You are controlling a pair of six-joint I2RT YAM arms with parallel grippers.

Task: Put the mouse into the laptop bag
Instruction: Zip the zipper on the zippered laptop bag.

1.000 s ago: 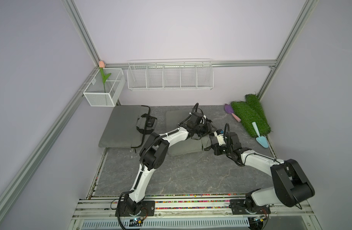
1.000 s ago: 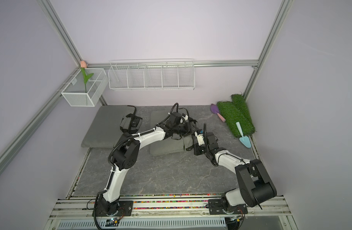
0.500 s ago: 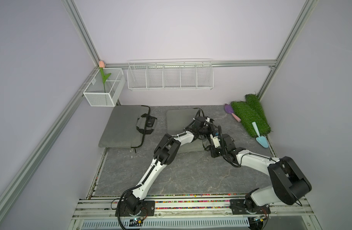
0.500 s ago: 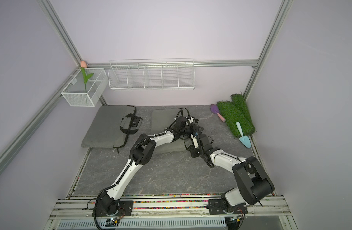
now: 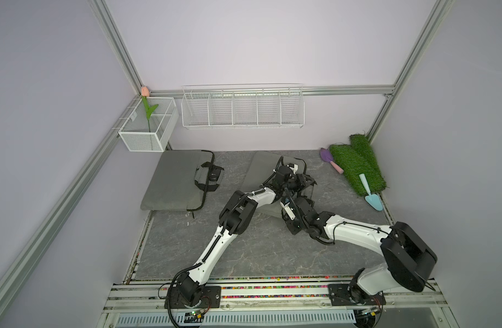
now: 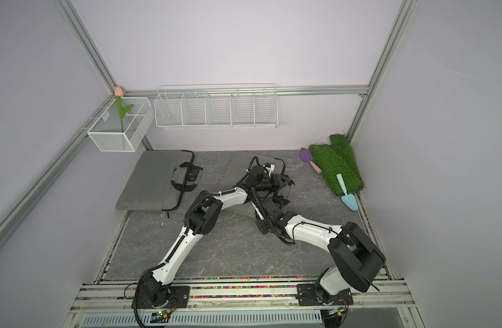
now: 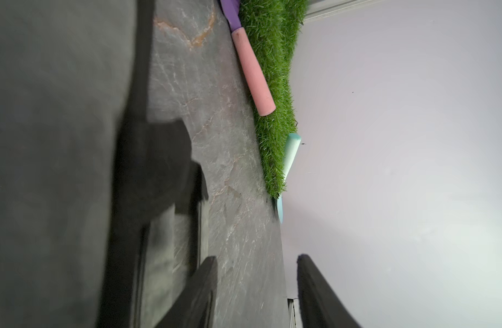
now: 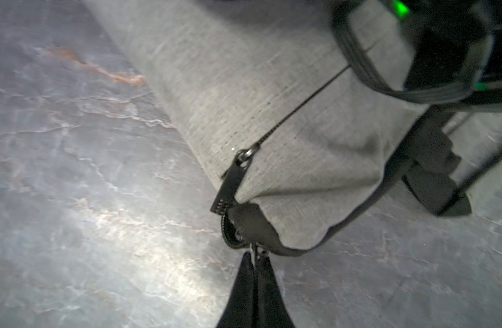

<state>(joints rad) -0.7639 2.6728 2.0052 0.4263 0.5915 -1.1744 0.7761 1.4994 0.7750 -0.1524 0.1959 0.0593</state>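
The right gripper [image 8: 254, 262], pinched shut on the zipper pull [image 8: 255, 250] of the laptop bag [image 8: 272, 113], has dragged it to the corner while the left gripper [image 7: 256, 257] gapes empty (mouse [image 5: 212, 177] sits well apart on the other bag [image 5: 173, 181]), so unzipping seems underway.

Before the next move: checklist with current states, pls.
1. Right gripper shut on the zipper pull: ok.
2. Left gripper steadying the bag: not ok; fingers apart, nothing between them.
3. Bag open enough: cannot tell; the pull sits at the bag's corner.
4. Mouse in hand: not ok; it seems to lie on the other bag's handles, untouched.
5. Turf clear of both arms: ok.
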